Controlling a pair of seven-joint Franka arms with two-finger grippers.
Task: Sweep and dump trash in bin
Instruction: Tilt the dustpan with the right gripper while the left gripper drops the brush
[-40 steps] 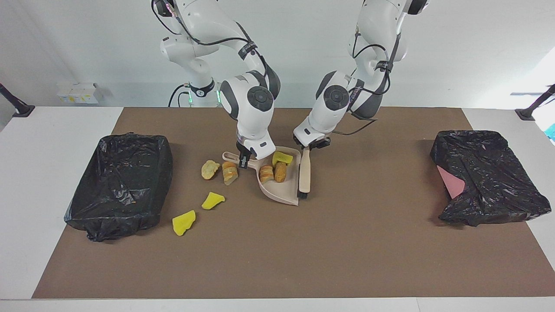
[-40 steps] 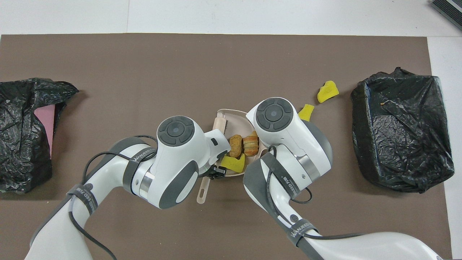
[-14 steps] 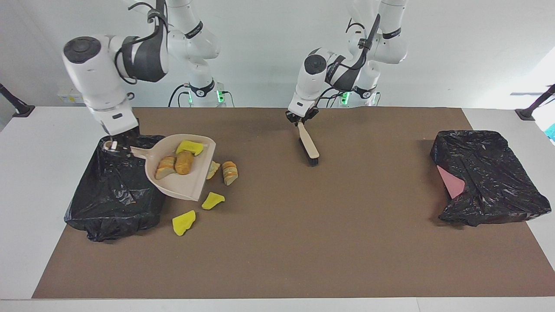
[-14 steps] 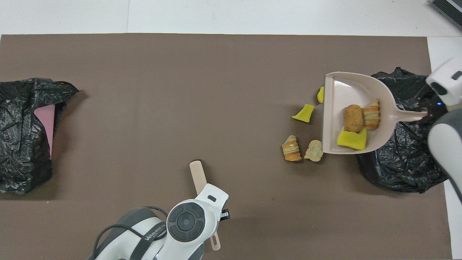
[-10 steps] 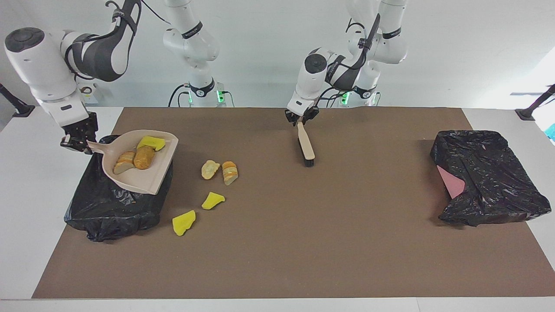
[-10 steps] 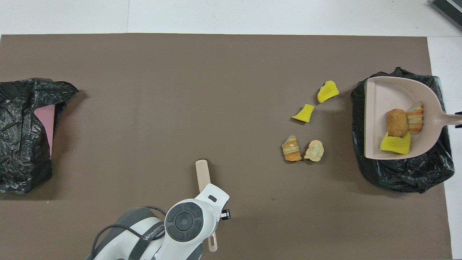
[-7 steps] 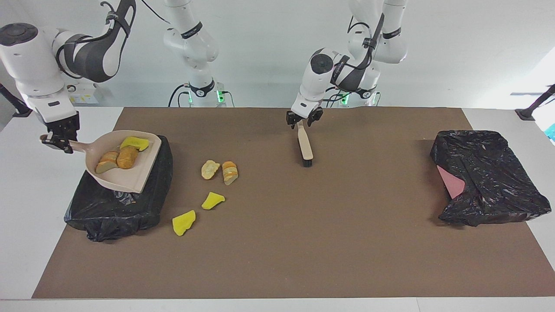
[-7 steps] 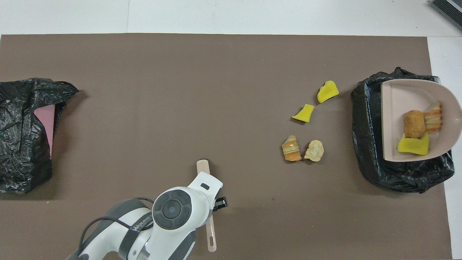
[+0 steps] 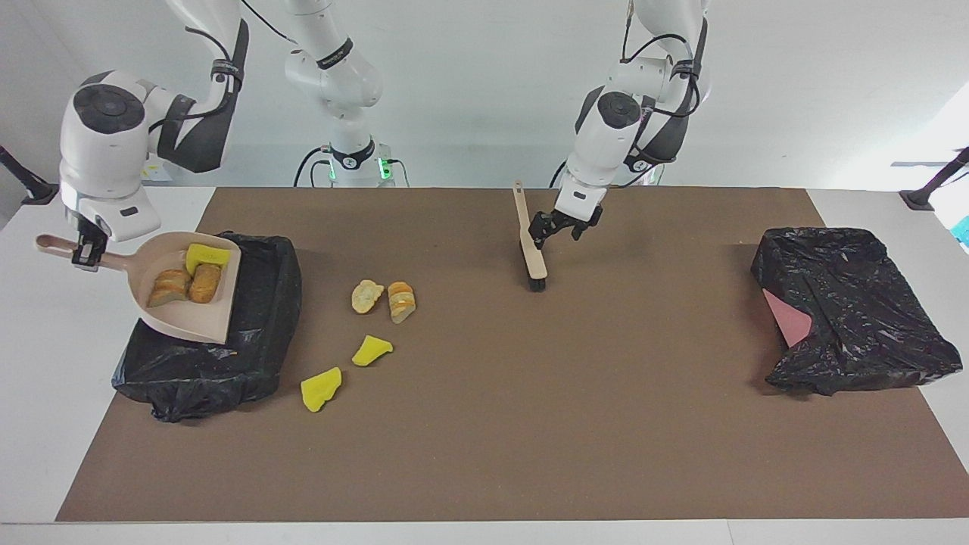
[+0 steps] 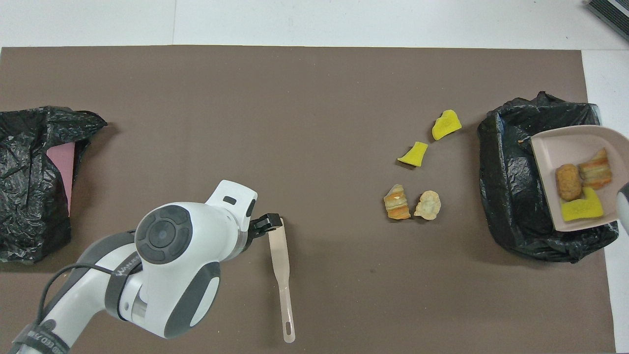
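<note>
**Dustpan (image 9: pixel 189 319) carries three scraps (image 9: pixel 189 281) over the bin (image 9: pixel 261 303)**
Near the robots, my left gripper (image 9: pixel 562 225) stands open beside the brush (image 9: pixel 535 261). My right gripper (image 9: pixel 83 253) clenches the dustpan's handle. Farther out, four scraps (image 9: pixel 369 296) lie beside the bin. They look light and spongy, so I'd tip slowly.

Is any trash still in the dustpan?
Yes, three pieces of trash still lie in the dustpan, which the right pincer holds by its handle over the bin.
</note>
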